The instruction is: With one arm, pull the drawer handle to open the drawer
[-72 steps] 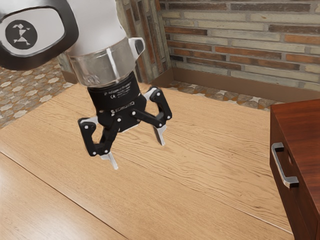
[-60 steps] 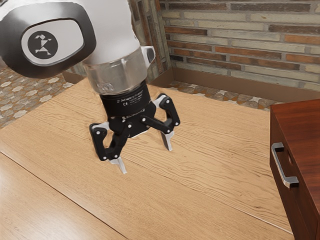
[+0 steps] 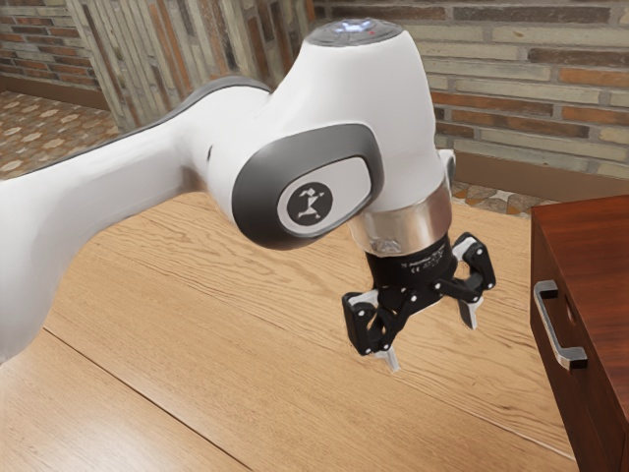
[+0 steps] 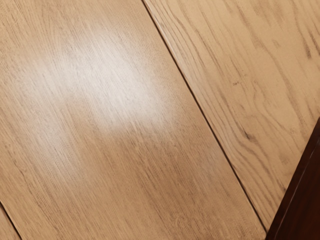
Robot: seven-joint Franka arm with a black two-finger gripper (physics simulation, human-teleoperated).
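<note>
A dark red-brown drawer cabinet [image 3: 590, 295] stands at the exterior view's right edge, its drawer front shut flush. A grey metal bar handle [image 3: 557, 324] runs down that front. My black gripper [image 3: 429, 339] hangs open just above the wooden table, a short way to the left of the handle, with nothing between its fingers. In the wrist view a corner of the cabinet [image 4: 300, 200] shows beside bare table planks.
The wooden table [image 3: 197, 334] spreads wide under and to the left of my hand. A brick wall [image 3: 531, 69] stands behind the table. My white arm [image 3: 197, 187] crosses the exterior view's left half.
My arm has swung to the exterior view's right, carrying the open gripper from the table's middle to close beside the cabinet. The drawer has not moved.
</note>
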